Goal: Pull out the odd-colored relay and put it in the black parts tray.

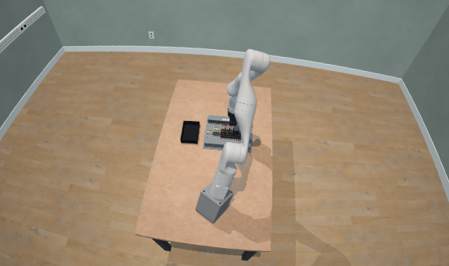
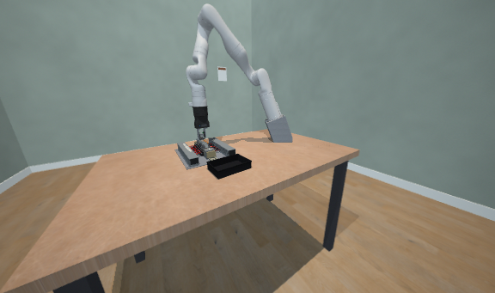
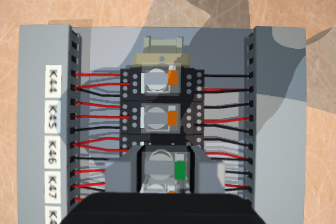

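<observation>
Clamping the green-button relay [image 3: 165, 169] between its fingers, the gripper [image 3: 164, 172] stands over the relay panel [image 3: 34, 55], above row K46; black parts tray [image 1: 190, 132] lies beside the panel.
</observation>
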Tool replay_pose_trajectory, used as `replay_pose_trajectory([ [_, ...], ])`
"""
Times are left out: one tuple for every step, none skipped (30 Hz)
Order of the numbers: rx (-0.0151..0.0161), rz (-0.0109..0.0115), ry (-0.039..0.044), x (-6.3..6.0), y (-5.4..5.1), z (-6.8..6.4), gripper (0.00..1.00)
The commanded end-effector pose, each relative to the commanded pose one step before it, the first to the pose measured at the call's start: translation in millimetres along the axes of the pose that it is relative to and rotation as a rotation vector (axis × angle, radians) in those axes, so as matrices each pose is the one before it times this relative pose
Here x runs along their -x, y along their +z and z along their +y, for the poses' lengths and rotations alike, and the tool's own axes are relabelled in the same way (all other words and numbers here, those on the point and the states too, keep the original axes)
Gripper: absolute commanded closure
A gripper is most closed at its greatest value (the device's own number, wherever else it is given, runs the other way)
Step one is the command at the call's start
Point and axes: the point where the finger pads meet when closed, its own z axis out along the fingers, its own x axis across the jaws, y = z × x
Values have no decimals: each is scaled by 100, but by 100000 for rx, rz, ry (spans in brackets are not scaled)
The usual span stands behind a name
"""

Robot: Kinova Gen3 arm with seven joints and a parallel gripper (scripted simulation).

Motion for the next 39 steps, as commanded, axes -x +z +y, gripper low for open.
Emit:
replay_pose_trajectory([
  [182,-885,415,419,-681,-105,100],
  [-2,-1,2,9,-186,1,100],
  [-2,-2,3,9,-185,1,100],
  [-1,-1,1,8,-185,2,100],
  [1,1,-1,7,-183,2,100],
  [3,2,-3,5,-182,3,100],
  [0,1,-1,7,-180,2,100],
  [-3,-3,3,9,-177,1,100],
  [-1,-1,2,8,-174,1,100],
  [0,0,0,7,-171,2,100],
  [2,1,-2,6,-166,3,100],
  [3,3,-4,4,-162,3,100],
  [-2,-1,2,8,-158,1,100],
  [-3,-2,3,8,-153,1,100],
  [-1,-1,1,7,-147,1,100],
  [0,0,0,6,-141,2,100],
  [0,0,0,0,0,0,100],
  [0,0,0,0,0,0,100],
  [1,1,-1,5,-135,2,100],
  [2,1,-2,4,-128,2,100],
  [3,2,-3,3,-122,3,100],
  [-1,-1,1,6,-115,1,100],
  [-2,-2,2,6,-108,0,100],
  [-1,-1,1,5,-101,0,100],
  [-1,-1,1,4,-93,1,100],
  [0,0,0,4,-86,1,100],
  [0,0,0,3,-78,1,100],
  [0,0,0,3,-71,1,100],
  [1,0,-1,2,-63,1,100],
  [1,1,-1,2,-56,1,100],
  [1,1,-1,1,-49,1,100],
  [1,1,-1,1,-42,1,100],
  [1,1,-1,1,-35,1,100],
  [0,0,0,0,0,0,100],
  [0,0,0,0,0,0,100],
  [1,0,-1,1,-29,1,100],
  [1,0,-1,1,-23,1,100],
  [0,0,0,0,-18,0,100],
  [0,0,0,0,-13,0,100],
])
